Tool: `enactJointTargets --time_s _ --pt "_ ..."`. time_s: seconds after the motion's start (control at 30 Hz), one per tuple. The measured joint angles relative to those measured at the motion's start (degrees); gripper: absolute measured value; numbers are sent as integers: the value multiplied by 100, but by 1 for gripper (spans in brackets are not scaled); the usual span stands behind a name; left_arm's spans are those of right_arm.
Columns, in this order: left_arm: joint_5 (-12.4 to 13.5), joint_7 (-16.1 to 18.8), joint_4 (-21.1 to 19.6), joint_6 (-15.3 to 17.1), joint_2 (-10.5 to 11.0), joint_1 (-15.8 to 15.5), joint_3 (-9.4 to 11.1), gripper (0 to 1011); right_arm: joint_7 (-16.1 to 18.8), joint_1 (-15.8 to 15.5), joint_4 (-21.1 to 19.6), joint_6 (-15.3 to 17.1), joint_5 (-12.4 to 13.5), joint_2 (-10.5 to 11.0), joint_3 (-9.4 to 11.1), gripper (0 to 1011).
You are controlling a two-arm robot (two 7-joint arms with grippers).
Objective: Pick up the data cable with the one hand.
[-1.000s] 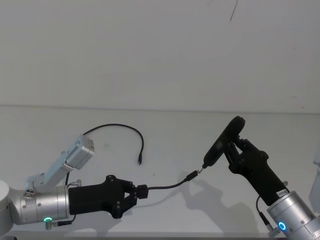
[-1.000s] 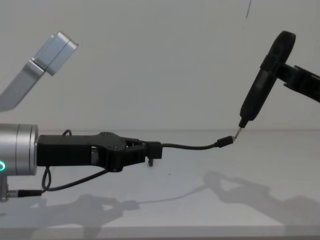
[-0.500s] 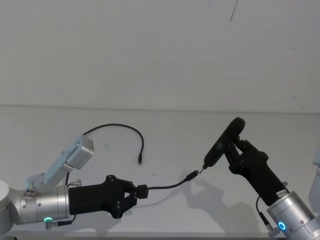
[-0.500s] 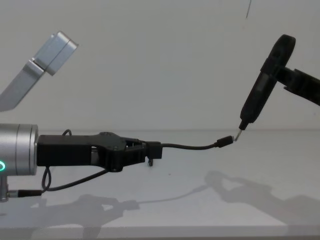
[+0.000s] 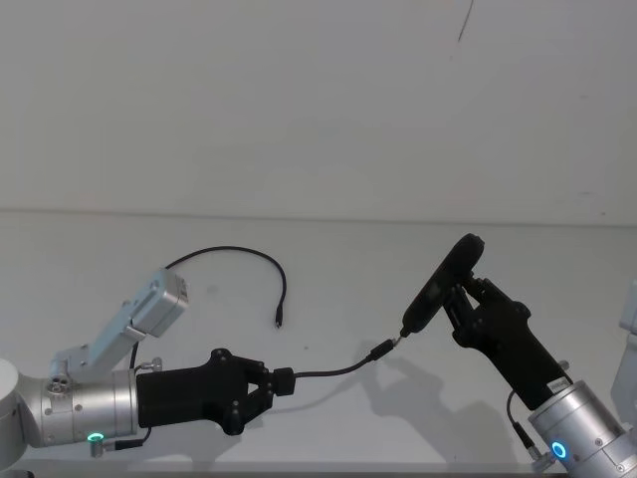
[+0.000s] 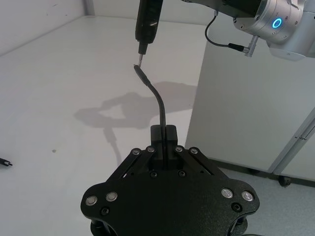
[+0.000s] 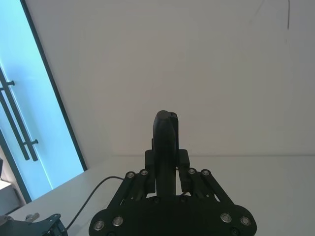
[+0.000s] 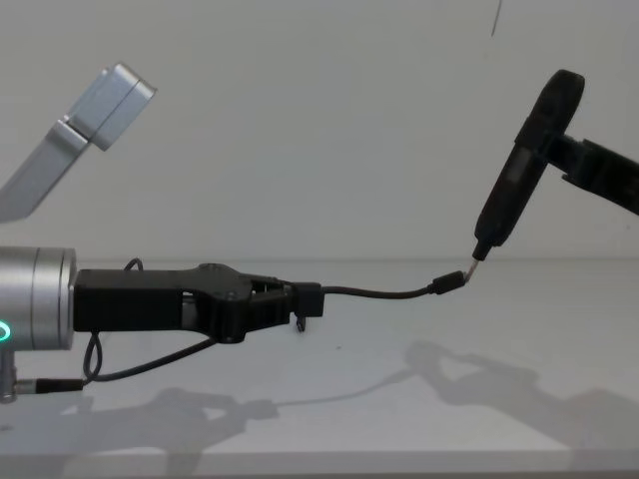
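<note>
Chest view — left gripper (image 8: 306, 297), matte black, blocky, jaws clamped on thin black data cable (image 8: 384, 292); right gripper (image 5: 460, 299) clamped on slim pen-like tool (image 8: 519, 170).

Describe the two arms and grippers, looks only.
Both arms are thick silver cylinders ending in matte black two-finger grippers with silver screw heads on the linkage plates. The left gripper sits past a green ring light, with a thin black cable looping under the wrist and a silver box-shaped bracket above. The right gripper sits past a blue ring light, also with a looped black wrist cable.
</note>
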Motion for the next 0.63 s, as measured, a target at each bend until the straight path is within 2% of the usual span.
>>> enactJointTargets --time_s 0.63 --pt "0 0 0 0 0 0 0 44 37 7 -1 -27 38 55 -50 269"
